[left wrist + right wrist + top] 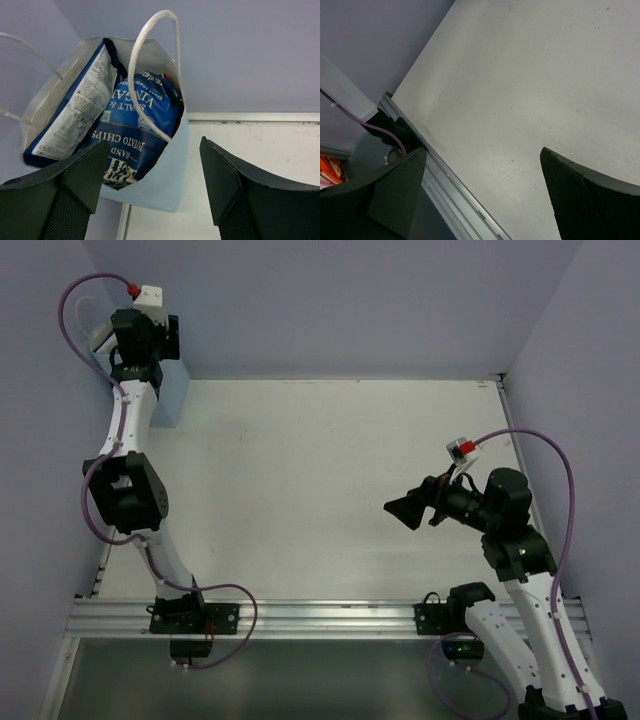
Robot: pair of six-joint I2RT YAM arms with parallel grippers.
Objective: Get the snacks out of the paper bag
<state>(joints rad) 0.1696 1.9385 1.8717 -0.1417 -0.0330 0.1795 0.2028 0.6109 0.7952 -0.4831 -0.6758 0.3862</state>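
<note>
The light blue paper bag (165, 175) stands open in the table's far left corner, against the wall; it also shows in the top view (170, 395), partly hidden by my left arm. Inside it, two dark blue packets show: one with its white printed back (75, 110) facing me, the other a chips packet (140, 125). A sliver of red (170, 78) shows behind them. Other packets are hidden. A white string handle (145, 35) arches over the mouth. My left gripper (154, 150) is open, just above the bag's near rim. My right gripper (400, 510) is open and empty over the right side of the table (482, 155).
Purple walls close in the table at the back and on both sides. An aluminium rail (300, 618) runs along the near edge and also shows in the right wrist view (455, 190). The left arm's base and cable (390, 132) sit by the rail.
</note>
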